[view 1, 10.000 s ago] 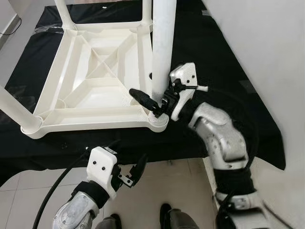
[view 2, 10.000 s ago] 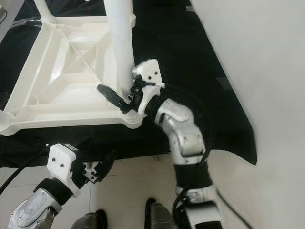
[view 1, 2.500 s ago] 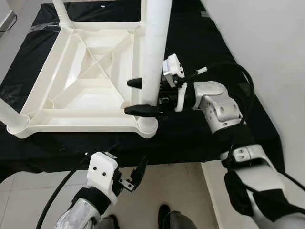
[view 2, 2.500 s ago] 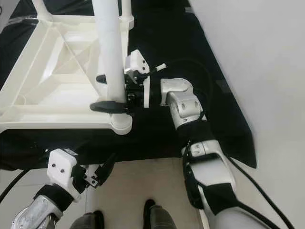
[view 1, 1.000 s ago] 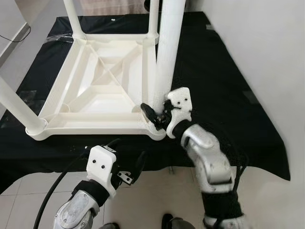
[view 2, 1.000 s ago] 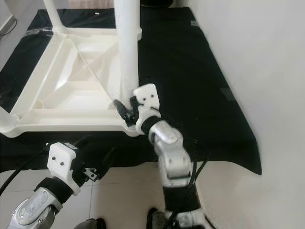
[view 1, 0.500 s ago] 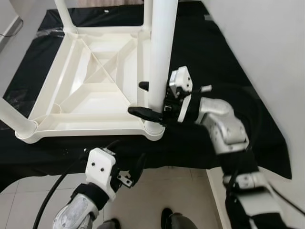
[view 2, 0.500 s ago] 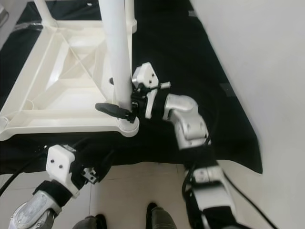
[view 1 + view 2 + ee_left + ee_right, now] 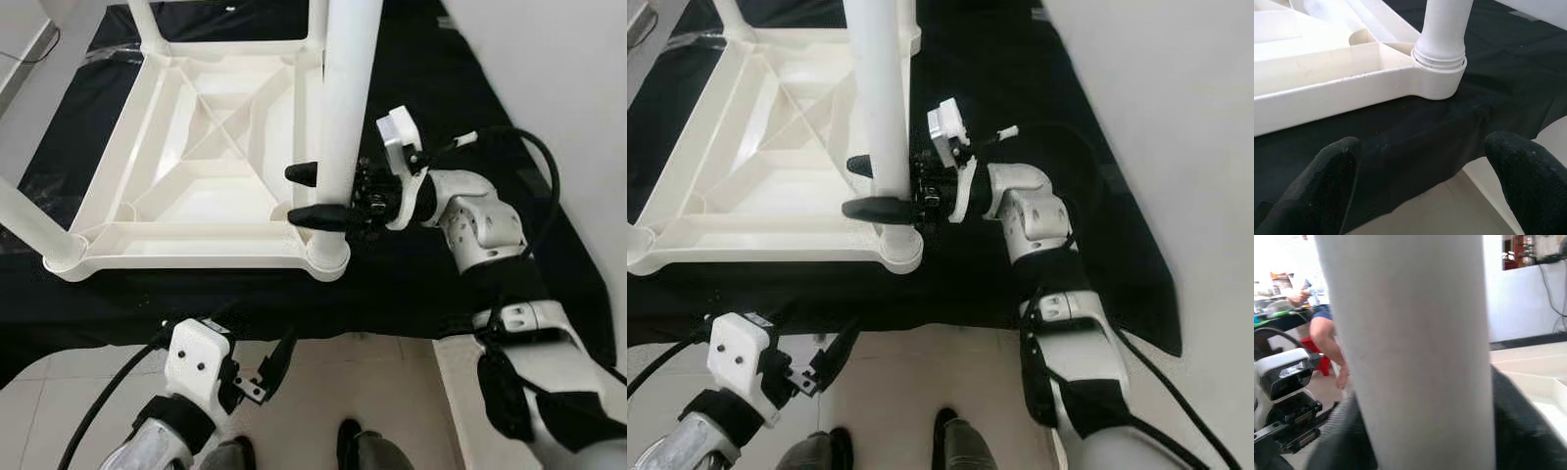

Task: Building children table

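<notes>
The white children's table (image 9: pixel 196 166) lies upside down on a black cloth (image 9: pixel 431 274) over pale floor tiles (image 9: pixel 88 392), a white wall (image 9: pixel 558 88) to the right. The left gripper (image 9: pixel 266 370) hangs wide open below the cloth's edge. The right gripper (image 9: pixel 318 196) clamps the near upright leg (image 9: pixel 345 108). The right wrist view catches a person (image 9: pixel 1327 342) behind.

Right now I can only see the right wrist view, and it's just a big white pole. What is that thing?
Observer: It's a white leg standing up from the near right corner of an upside-down table.
Operator: Am I holding it?
Observer: Yes, the right gripper has its jaws on either side of the leg, low down near the socket.
Operator: Where's my other arm?
Observer: The left gripper hangs by the near edge of the black cloth, jaws open, holding nothing.
</notes>
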Tool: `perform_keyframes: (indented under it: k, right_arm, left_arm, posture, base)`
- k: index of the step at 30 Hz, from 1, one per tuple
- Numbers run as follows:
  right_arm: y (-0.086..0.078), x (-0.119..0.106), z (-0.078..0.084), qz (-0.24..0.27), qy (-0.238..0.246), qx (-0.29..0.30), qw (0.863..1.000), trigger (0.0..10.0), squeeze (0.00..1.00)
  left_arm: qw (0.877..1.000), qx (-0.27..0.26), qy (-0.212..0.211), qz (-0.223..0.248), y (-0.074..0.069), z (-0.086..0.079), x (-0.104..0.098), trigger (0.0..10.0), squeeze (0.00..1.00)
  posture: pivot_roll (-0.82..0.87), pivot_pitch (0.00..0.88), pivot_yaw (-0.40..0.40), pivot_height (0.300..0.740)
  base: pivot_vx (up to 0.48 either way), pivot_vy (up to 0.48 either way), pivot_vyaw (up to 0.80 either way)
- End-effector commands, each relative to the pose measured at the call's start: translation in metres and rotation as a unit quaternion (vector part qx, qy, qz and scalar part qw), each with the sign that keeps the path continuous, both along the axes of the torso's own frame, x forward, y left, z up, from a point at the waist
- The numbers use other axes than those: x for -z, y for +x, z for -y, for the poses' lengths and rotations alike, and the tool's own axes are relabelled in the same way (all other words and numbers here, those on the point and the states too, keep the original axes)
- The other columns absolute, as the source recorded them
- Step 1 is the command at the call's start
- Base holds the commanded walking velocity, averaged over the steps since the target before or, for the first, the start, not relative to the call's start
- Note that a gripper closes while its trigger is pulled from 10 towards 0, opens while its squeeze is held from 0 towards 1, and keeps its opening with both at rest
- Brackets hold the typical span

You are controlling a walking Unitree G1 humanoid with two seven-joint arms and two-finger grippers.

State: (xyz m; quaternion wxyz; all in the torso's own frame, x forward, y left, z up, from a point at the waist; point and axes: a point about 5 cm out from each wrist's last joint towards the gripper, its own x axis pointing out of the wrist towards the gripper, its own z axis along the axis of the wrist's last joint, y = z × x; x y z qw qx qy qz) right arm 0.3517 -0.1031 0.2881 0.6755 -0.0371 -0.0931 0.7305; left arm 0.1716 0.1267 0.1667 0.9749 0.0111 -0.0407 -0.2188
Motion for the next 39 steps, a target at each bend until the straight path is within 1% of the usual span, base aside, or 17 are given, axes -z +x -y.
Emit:
perform_keyframes:
  k: [1, 6, 12, 13, 14, 15, 16, 18, 27, 28, 31, 32, 33, 35, 37, 38, 39]
  right_arm:
    - [-0.001, 0.000, -0.004, 0.005, 0.000, -0.021, 1.000, 0.0, 0.00]
    - [-0.002, 0.000, -0.001, 0.022, 0.001, -0.014, 1.000, 0.0, 0.00]
    - [-0.017, 0.020, 0.012, 0.031, 0.023, 0.170, 0.985, 0.0, 0.00]
    - [-0.026, 0.046, 0.007, -0.032, 0.019, 0.293, 0.955, 0.0, 0.00]
    - [-0.026, 0.046, 0.007, -0.032, 0.019, 0.293, 0.955, 0.0, 0.00]
    - [-0.035, 0.089, 0.007, -0.056, -0.055, 0.545, 0.835, 0.0, 0.00]
    - [-0.051, 0.106, -0.002, -0.104, -0.058, 0.582, 0.804, 0.0, 0.00]
    - [-0.066, 0.114, -0.017, -0.137, -0.051, 0.590, 0.794, 0.0, 0.00]
    - [-0.025, 0.080, -0.034, -0.088, -0.015, 0.573, 0.814, 0.2, 0.00]
    - [-0.022, 0.077, -0.032, -0.086, -0.012, 0.572, 0.816, 10.0, 0.00]
    - [-0.019, 0.070, -0.029, -0.082, 0.000, 0.563, 0.823, 10.0, 0.00]
    - [-0.018, 0.066, -0.028, -0.085, 0.016, 0.543, 0.836, 10.0, 0.57]
    - [-0.022, 0.060, -0.031, -0.086, 0.025, 0.522, 0.848, 10.0, 1.00]
    - [-0.025, 0.056, -0.033, -0.087, 0.031, 0.508, 0.856, 10.0, 1.00]
    - [-0.023, 0.040, -0.031, -0.049, 0.051, 0.449, 0.891, 10.0, 1.00]
    - [-0.023, 0.040, -0.031, -0.049, 0.051, 0.449, 0.891, 10.0, 1.00]
    - [-0.023, 0.035, -0.031, -0.039, 0.058, 0.416, 0.907, 10.0, 1.00]
  left_arm:
    - [1.000, 0.003, 0.007, -0.010, -0.004, -0.002, 0.001, 10.0, 0.00]
    - [1.000, 0.003, 0.007, -0.012, -0.003, -0.002, 0.001, 10.0, 0.00]
    - [1.000, 0.004, 0.003, -0.009, 0.001, 0.000, 0.003, 10.0, 0.00]
    - [1.000, 0.003, 0.001, -0.006, 0.002, 0.001, 0.002, 10.0, 0.00]
    - [1.000, 0.003, 0.001, -0.006, 0.002, 0.001, 0.002, 10.0, 0.00]
    - [1.000, 0.003, 0.001, -0.004, 0.004, 0.000, 0.001, 10.0, 0.00]
    - [1.000, 0.004, 0.001, -0.002, 0.006, 0.000, 0.001, 10.0, 0.00]
    - [1.000, 0.007, 0.001, 0.001, 0.009, 0.002, 0.001, 10.0, 0.00]
    - [1.000, 0.007, -0.002, 0.010, 0.021, 0.005, 0.003, 10.0, 0.00]
    - [1.000, 0.004, -0.002, 0.012, 0.021, 0.005, 0.003, 10.0, 0.00]
    - [1.000, -0.003, 0.000, 0.015, 0.022, 0.004, 0.003, 10.0, 0.00]
    - [1.000, -0.005, 0.000, 0.016, 0.022, 0.004, 0.002, 10.0, 0.00]
    - [1.000, -0.006, 0.001, 0.016, 0.022, 0.003, 0.002, 10.0, 0.00]
    - [1.000, -0.006, 0.001, 0.016, 0.022, 0.003, 0.002, 10.0, 0.00]
    - [1.000, -0.004, 0.001, 0.016, 0.022, 0.003, 0.002, 10.0, 0.00]
    - [1.000, -0.004, 0.001, 0.016, 0.022, 0.003, 0.002, 10.0, 0.00]
    - [1.000, -0.002, 0.000, 0.016, 0.021, 0.004, 0.002, 10.0, 0.00]
  posture:
    - [0.16, 0.345, -0.004, 0.740]
    - [0.15, 0.339, -0.005, 0.740]
    - [0.11, 0.322, -0.040, 0.740]
    - [0.10, 0.319, -0.051, 0.740]
    - [0.10, 0.319, -0.051, 0.740]
    - [0.09, 0.315, -0.049, 0.740]
    - [0.08, 0.312, -0.042, 0.740]
    - [0.08, 0.306, -0.043, 0.740]
    - [0.07, 0.262, -0.062, 0.740]
    - [0.07, 0.260, -0.067, 0.740]
    - [0.08, 0.260, -0.070, 0.740]
    - [0.08, 0.264, -0.071, 0.740]
    - [0.09, 0.266, -0.069, 0.740]
    - [0.09, 0.266, -0.069, 0.740]
    - [0.09, 0.271, -0.065, 0.740]
    - [0.09, 0.271, -0.065, 0.740]
    - [0.09, 0.273, -0.063, 0.740]
  base:
    - [0.000, 0.000, 0.00]
    - [0.000, 0.000, 0.00]
    - [0.000, 0.000, 0.00]
    - [0.000, 0.000, 0.00]
    - [0.000, 0.000, 0.00]
    - [0.000, 0.000, 0.00]
    - [0.000, 0.000, 0.00]
    - [0.000, 0.000, 0.00]
    - [0.000, 0.000, 0.00]
    - [0.000, 0.000, 0.00]
    - [0.000, 0.000, 0.00]
    - [0.000, 0.000, 0.00]
    - [0.000, 0.000, 0.00]
    - [0.000, 0.000, 0.00]
    - [0.000, 0.000, 0.00]
    - [0.000, 0.000, 0.00]
    - [0.000, 0.000, 0.00]
